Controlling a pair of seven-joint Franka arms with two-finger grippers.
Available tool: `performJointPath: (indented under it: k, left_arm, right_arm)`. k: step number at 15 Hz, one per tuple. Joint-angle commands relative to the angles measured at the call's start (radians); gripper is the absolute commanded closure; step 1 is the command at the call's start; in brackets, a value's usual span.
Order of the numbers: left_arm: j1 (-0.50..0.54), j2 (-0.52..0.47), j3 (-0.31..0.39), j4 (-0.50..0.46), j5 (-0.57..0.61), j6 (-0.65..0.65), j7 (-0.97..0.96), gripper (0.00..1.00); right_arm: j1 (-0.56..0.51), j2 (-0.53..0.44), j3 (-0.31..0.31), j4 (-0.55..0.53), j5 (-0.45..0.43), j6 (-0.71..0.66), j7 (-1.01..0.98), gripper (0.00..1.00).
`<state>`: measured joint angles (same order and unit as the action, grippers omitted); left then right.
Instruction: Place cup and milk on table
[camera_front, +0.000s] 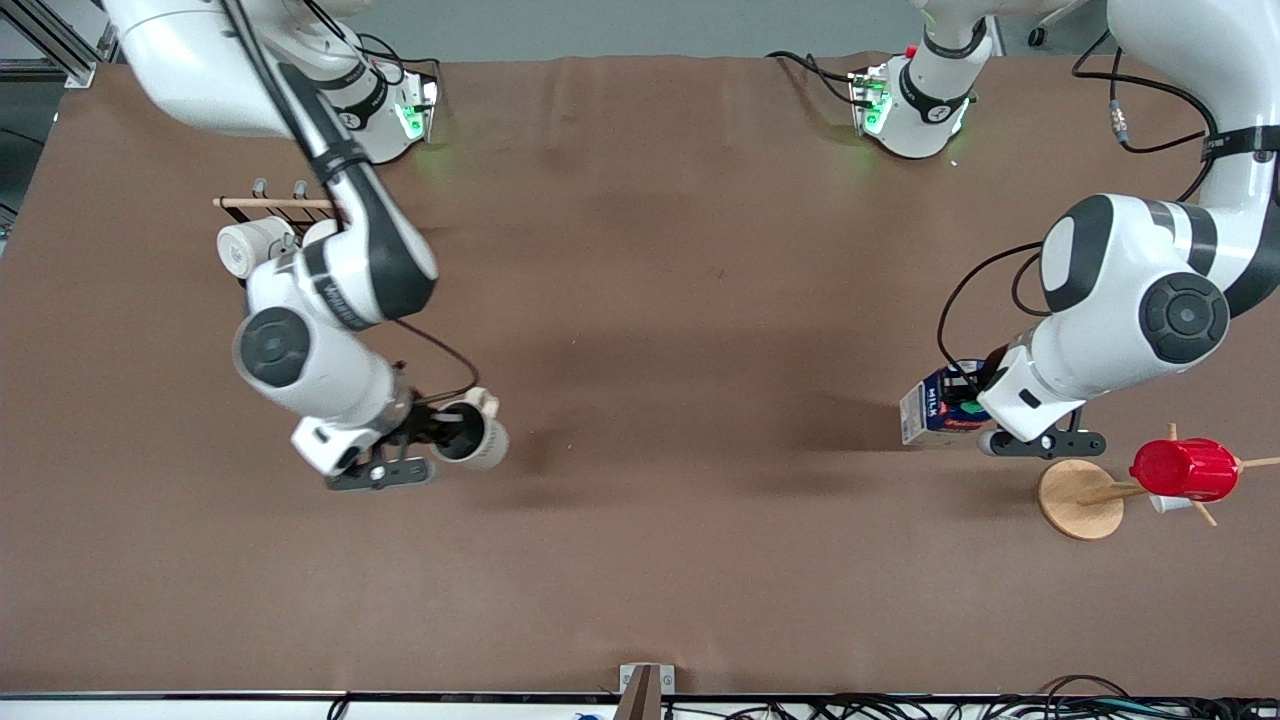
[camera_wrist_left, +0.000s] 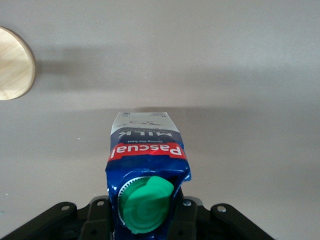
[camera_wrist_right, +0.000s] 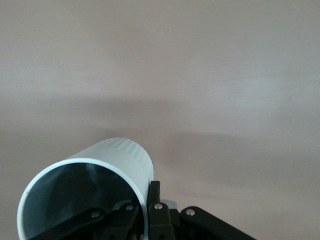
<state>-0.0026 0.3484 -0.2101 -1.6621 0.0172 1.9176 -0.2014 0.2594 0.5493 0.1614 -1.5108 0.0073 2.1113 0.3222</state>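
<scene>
My right gripper (camera_front: 440, 432) is shut on the rim of the cream-beige cup (camera_front: 478, 432) and holds it upright well above the brown table (camera_front: 700, 300). In the right wrist view one finger (camera_wrist_right: 154, 192) is outside the cup's wall (camera_wrist_right: 117, 160) and the other is inside its dark interior. My left gripper (camera_front: 978, 408) is shut on the dark blue milk carton (camera_front: 932, 405), upright and well above the table toward the left arm's end. In the left wrist view the carton (camera_wrist_left: 146, 150) with its green cap (camera_wrist_left: 145, 205) sits between the jaws.
A small stand with a round wooden disc base (camera_front: 1078, 498) holds a red cup (camera_front: 1185, 468), nearer the front camera than the milk; the disc also shows in the left wrist view (camera_wrist_left: 15, 62). A wooden rack (camera_front: 270, 203) with a white mug (camera_front: 250, 245) stands beside the right arm.
</scene>
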Motion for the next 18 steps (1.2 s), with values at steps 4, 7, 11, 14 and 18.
performJointPath:
  k: [4,7,11,14,18]
  left_arm:
    - [-0.007,-0.003,-0.043,0.036,-0.011,-0.026,-0.090,0.63]
    - [-0.008,0.004,-0.084,0.048,-0.011,-0.025,-0.153,0.63]
    - [-0.020,0.012,-0.115,0.048,-0.010,-0.023,-0.187,0.63]
    - [-0.049,0.020,-0.120,0.050,-0.008,-0.014,-0.223,0.63]
    - [-0.106,0.043,-0.120,0.065,-0.010,-0.002,-0.297,0.63]
  right_arm:
    - [0.196,0.116,-0.005,0.083,-0.009,0.097,0.276,0.99]
    - [0.257,0.146,-0.005,0.083,-0.019,0.116,0.345,0.98]
    - [0.287,0.190,-0.005,0.077,-0.125,0.139,0.434,0.97]
    - [0.307,0.205,-0.003,0.077,-0.148,0.141,0.460,0.92]
    - [0.317,0.210,-0.005,0.080,-0.150,0.138,0.460,0.11]
